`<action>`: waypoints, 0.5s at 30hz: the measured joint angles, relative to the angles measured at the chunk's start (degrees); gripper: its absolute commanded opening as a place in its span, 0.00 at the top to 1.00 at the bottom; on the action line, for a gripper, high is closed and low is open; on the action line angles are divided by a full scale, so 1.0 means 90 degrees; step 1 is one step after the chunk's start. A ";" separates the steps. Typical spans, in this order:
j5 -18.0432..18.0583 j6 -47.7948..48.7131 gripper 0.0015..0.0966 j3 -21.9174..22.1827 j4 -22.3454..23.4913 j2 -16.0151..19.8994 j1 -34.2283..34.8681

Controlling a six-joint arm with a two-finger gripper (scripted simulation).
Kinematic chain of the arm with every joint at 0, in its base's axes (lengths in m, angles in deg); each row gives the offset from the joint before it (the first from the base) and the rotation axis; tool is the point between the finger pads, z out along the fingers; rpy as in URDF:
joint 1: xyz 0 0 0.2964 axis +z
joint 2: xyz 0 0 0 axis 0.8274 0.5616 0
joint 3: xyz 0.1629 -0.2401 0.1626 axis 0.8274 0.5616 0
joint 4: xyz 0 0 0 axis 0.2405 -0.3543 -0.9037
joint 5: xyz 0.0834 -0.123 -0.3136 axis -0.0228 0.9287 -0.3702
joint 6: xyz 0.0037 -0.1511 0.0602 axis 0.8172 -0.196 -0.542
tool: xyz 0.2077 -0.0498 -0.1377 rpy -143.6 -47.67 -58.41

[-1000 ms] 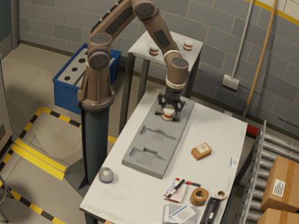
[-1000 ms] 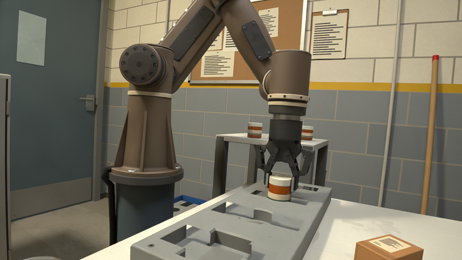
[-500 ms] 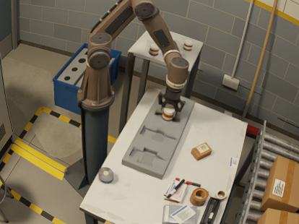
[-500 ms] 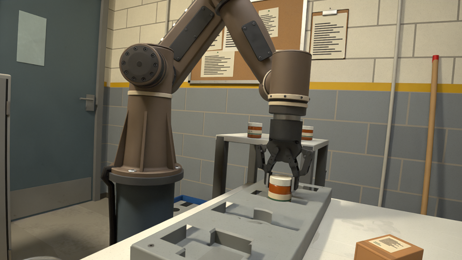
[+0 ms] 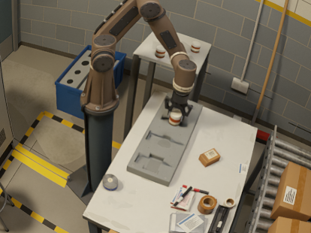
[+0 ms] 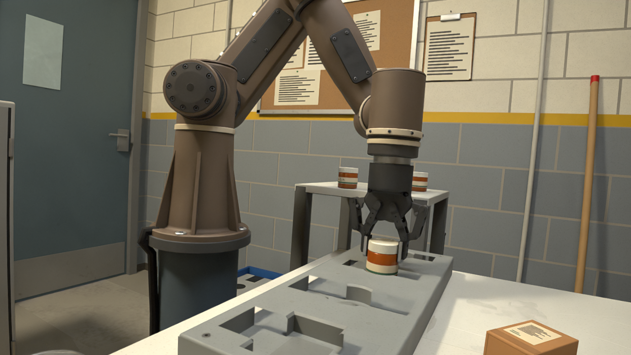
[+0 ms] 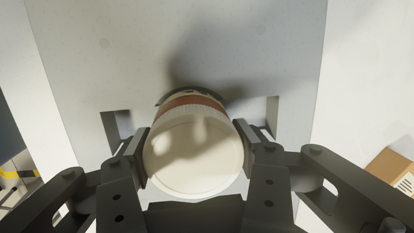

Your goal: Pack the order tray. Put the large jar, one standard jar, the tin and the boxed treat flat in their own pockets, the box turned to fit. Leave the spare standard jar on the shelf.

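Note:
My gripper (image 7: 192,150) stands over the second pocket from the far end of the grey tray (image 5: 165,144), its two fingers clamped on the lid of the large jar (image 6: 382,256), a cream jar with an orange band standing upright in that pocket. Two standard jars (image 5: 160,51) (image 5: 195,47) stand apart on the grey shelf behind the table. The brown boxed treat (image 5: 209,157) lies on the table right of the tray. The round tin (image 5: 110,182) lies near the table's front left corner. The tray's other pockets are empty.
A blue bin (image 5: 75,80) sits on the floor left of the shelf. Pens, cards, a tape roll (image 5: 207,205) and a black tool lie at the table's front edge. A roller conveyor with cartons (image 5: 291,195) stands to the right, and broom handles lean on the wall.

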 measured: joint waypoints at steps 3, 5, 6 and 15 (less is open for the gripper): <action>0.0000 0.0000 0.75 0.0000 0.0000 0.0000 0.0000; 0.0000 0.0000 0.71 0.0000 0.0000 0.0000 0.0000; 0.0000 0.0000 0.68 0.0000 0.0000 0.0000 0.0000; 0.0000 0.0000 0.50 0.0000 0.0000 0.0000 0.0000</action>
